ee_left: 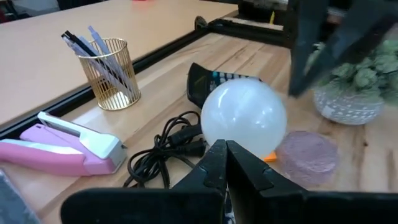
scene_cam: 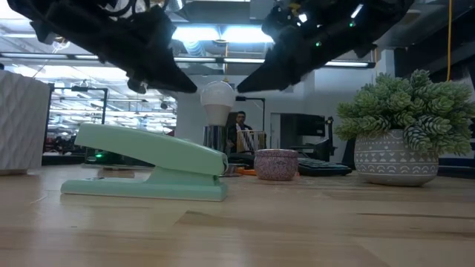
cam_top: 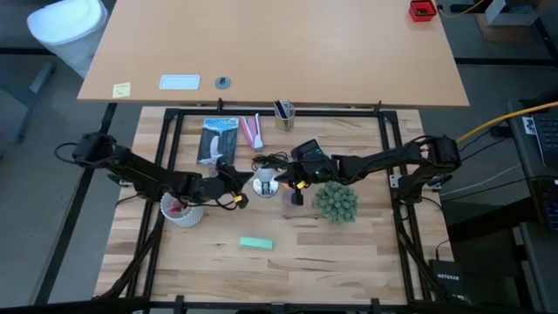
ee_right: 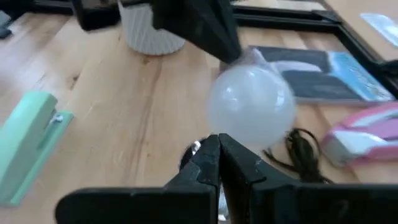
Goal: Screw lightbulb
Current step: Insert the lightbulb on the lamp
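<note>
I judge the screwing step is in hand: the bulb (scene_cam: 217,100) stands upright on its silver socket (scene_cam: 214,138) near the middle of the desk (cam_top: 349,253), and both arms meet over it. The left end effector (ee_left: 225,152) sits just beside the bulb, fingers together and clamped on nothing. The right end effector (ee_right: 217,146) sits at the bulb's other side, fingers also closed and empty; whether either tip actually touches the glass I cannot tell. Next I need one end effector to part its fingers, take the globe lightly and turn it while the base stays put.

Around the bulb, largest first: the white ribbed cup (cam_top: 182,210) stands beyond the left arm, and the potted plant (cam_top: 336,202) crowds the right arm. The black calculator (ee_left: 211,84) lies just behind the bulb. The green stapler (cam_top: 255,243) lies well apart toward the desk's near edge, and the pink stapler (ee_left: 62,146) toward the far side. The black cord (ee_left: 165,155) coils from the socket, and the pink tin (ee_left: 308,155) stands just beside the bulb. The cord and the tin look likeliest to snag me.
</note>
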